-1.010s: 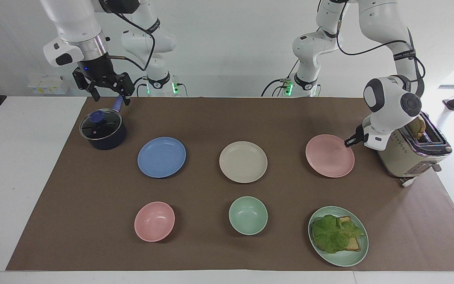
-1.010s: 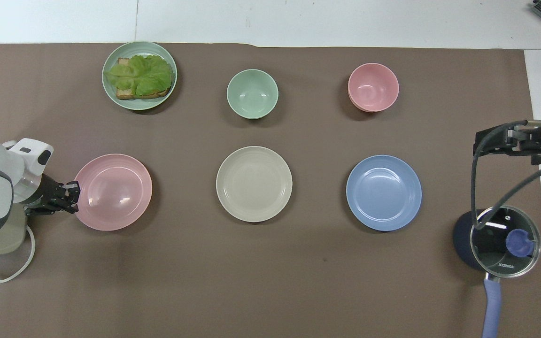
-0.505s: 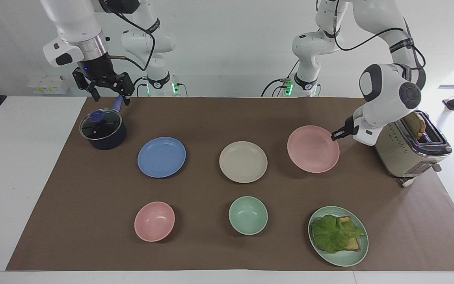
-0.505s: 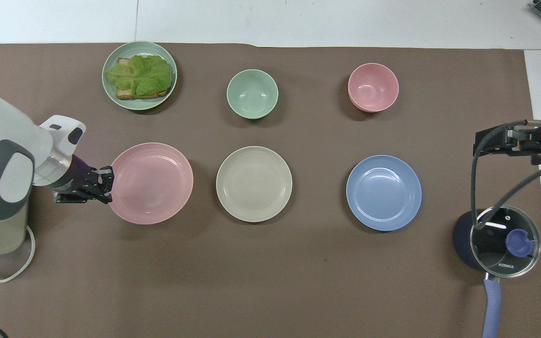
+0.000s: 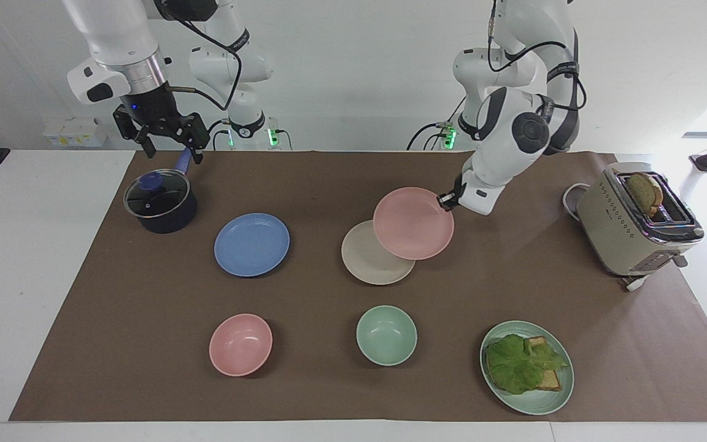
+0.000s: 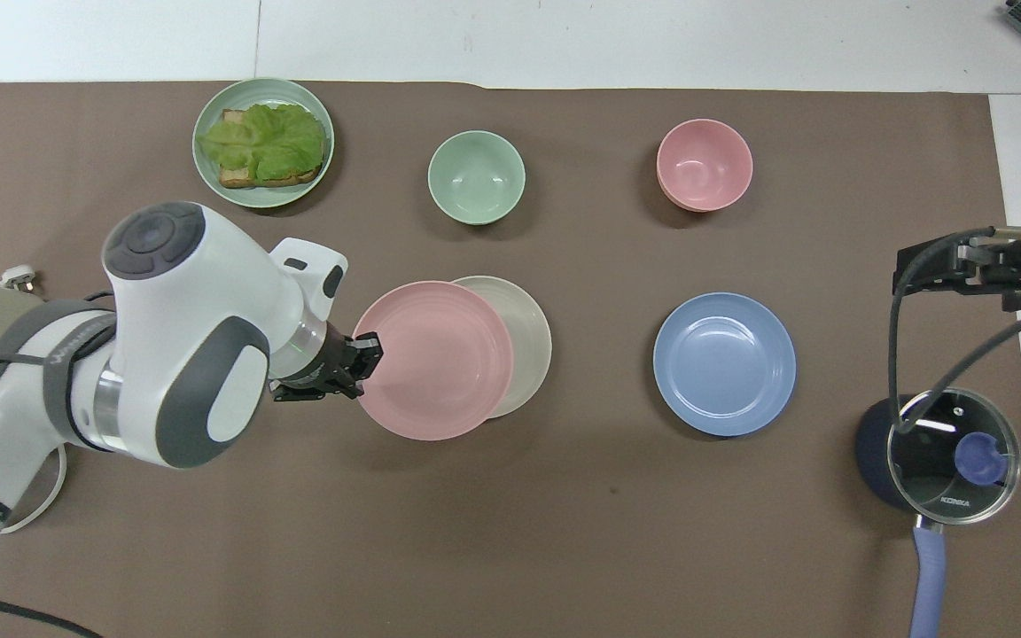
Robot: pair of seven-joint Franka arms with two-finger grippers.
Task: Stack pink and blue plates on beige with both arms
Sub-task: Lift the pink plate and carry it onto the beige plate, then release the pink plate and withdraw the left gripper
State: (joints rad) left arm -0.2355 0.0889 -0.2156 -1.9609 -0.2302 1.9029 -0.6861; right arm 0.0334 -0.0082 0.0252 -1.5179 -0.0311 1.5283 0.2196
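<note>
Progress is sitting at roughly the first third: you are watching the left gripper (image 5: 448, 199) carrying the pink plate (image 5: 413, 223) by its rim, fingers clamped together on the edge at the plate's three o'clock in the facing view. The plate is hanging in the air, overlapping the beige plate (image 5: 369, 261) but not yet centred on it; in the facing view it is sitting off toward two o'clock of the beige one. You are still waiting on the lowering and the release.

The blue plate (image 5: 251, 244) is lying untouched on the tabletop (image 5: 329, 393), beside the beige plate toward the right arm's end. The right gripper (image 5: 163, 132) is waiting with fingers spread apart, high up near the dark pot (image 5: 160, 202), so the whole second stacking is remaining.

Some things you are not getting: the pink plate is covering part of the beige plate, so you cannot tell how much gap is separating them. In the overhead view the left arm's bulk is hiding the tabletop beneath it, and the right gripper is cut off at the edge.
</note>
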